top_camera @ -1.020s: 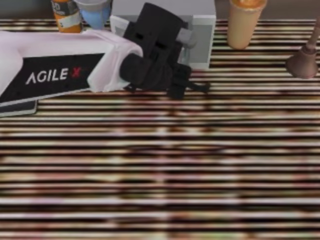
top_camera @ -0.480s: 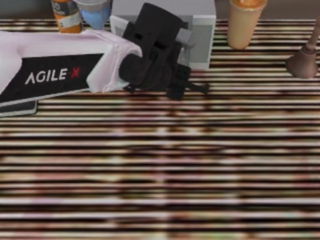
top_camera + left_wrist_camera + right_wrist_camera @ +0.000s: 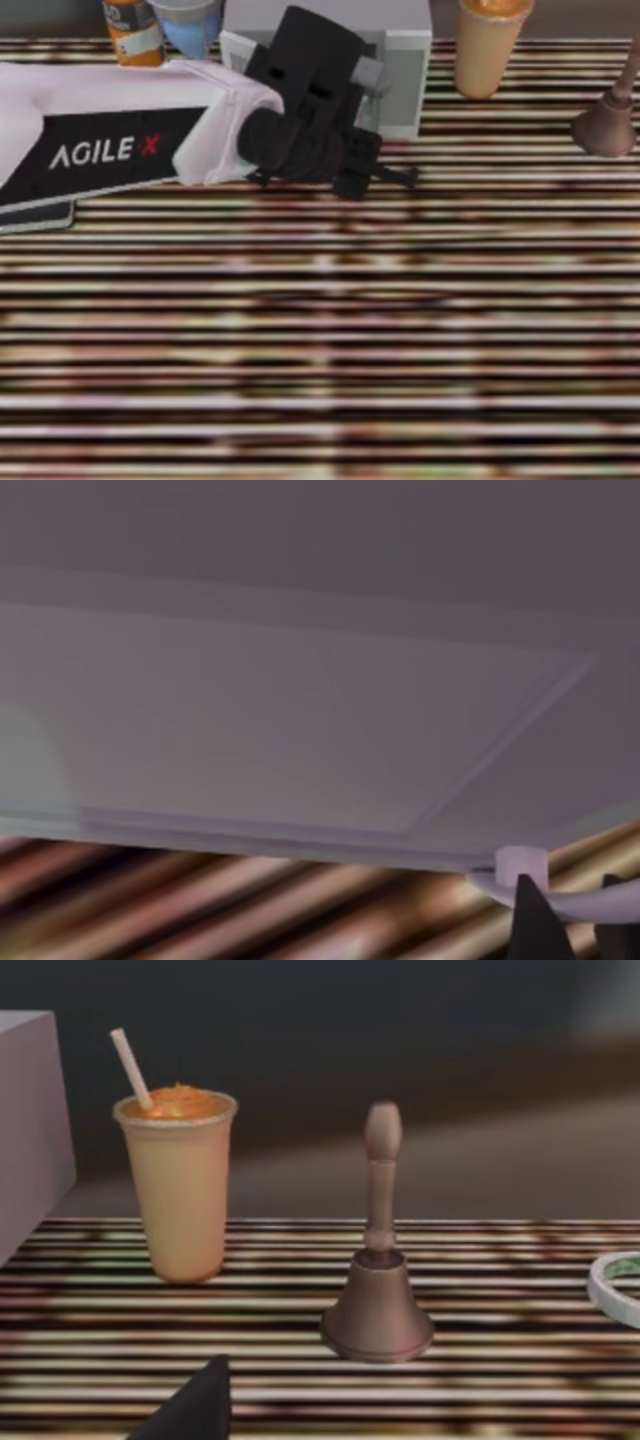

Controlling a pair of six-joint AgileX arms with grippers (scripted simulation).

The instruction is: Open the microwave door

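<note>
**Grip on the handle looks thin**

The left gripper (image 3: 385, 172) is at the microwave door (image 3: 300, 730), dark fingers (image 3: 535, 925) seemingly closed on the pale bar handle (image 3: 520, 875). The microwave (image 3: 400, 40) sits at the table's far edge. A skewed pull may slip off or drag the box into the tan cup (image 3: 490, 45).

Matt smooth grey microwave door (image 3: 300, 740), dull brown metal bell (image 3: 377, 1305), glossy white arm shell (image 3: 120, 120)
</note>
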